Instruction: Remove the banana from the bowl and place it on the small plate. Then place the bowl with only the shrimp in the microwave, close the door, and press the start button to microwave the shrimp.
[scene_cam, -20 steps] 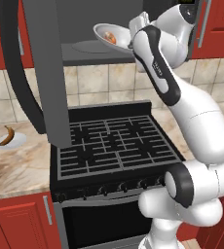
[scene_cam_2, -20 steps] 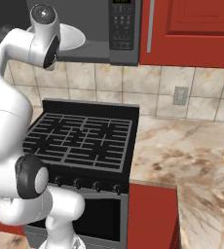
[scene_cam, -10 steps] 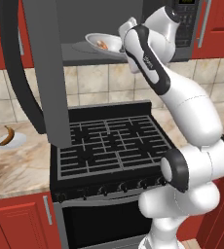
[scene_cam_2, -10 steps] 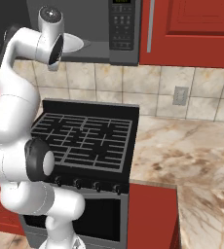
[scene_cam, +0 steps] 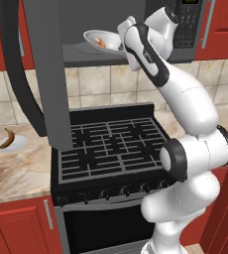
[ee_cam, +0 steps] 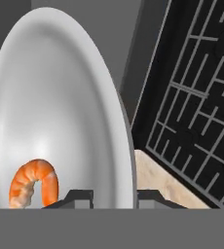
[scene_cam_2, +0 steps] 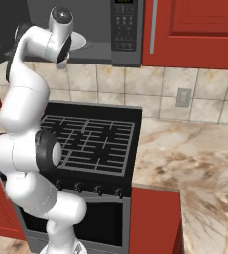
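Two dark fingertips point(ee_cam: 80, 197) of your end effector point(ee_cam: 113, 198) are clamped on the near rim of the wide shallow silver-grey metal bowl point(ee_cam: 60, 112), which you hold up at the open mouth of the large dark microwave point(scene_cam: 111, 30). One curled orange shrimp point(ee_cam: 33, 187) lies in it, just beyond the tips. Far below and to your end effector's left, the brownish banana point(scene_cam: 7, 137) rests on the small white plate point(scene_cam: 18, 145) on the marbled worktop point(scene_cam: 17, 168).
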Robot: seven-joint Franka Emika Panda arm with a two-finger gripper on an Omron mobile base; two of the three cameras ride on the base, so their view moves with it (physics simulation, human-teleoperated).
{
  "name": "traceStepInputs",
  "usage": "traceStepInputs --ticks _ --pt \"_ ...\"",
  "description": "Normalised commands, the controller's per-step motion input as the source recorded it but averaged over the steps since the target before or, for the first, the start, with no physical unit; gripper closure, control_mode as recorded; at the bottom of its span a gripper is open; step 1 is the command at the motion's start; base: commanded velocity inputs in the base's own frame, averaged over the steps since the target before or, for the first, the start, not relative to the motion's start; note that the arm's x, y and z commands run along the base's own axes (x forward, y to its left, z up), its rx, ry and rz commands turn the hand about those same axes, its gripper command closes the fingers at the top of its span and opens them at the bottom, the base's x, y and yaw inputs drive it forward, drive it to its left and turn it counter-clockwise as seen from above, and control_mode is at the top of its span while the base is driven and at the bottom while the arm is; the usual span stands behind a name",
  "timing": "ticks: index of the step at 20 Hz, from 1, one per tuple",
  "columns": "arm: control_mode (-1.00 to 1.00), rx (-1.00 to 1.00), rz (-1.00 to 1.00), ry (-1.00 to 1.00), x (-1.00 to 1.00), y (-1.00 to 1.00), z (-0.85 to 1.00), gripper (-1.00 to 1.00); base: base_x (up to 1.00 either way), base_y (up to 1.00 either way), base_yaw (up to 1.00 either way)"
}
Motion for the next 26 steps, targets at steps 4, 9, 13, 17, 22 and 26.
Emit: traceStepInputs --ticks 4,9,13,17,22,26 --pt "-1.00 -0.01 0.00 -0.01 0.37 0.09 0.02 1.00 0.00 0.00 0.00" --pt "-1.00 -0.02 0.00 0.00 0.45 0.13 0.00 1.00 0.00 0.00 0.00" --pt "-1.00 -0.02 0.00 0.00 0.43 0.17 0.01 1.00 0.00 0.00 0.00" --pt "-1.00 -0.03 0.00 0.00 0.31 0.11 0.00 1.00 0.00 0.00 0.00" --pt "-1.00 0.00 0.00 0.00 0.10 0.04 -0.05 -1.00 0.00 0.00 0.00" --pt "-1.00 0.00 0.00 -0.03 0.02 0.08 -0.02 -1.00 0.00 0.00 0.00"
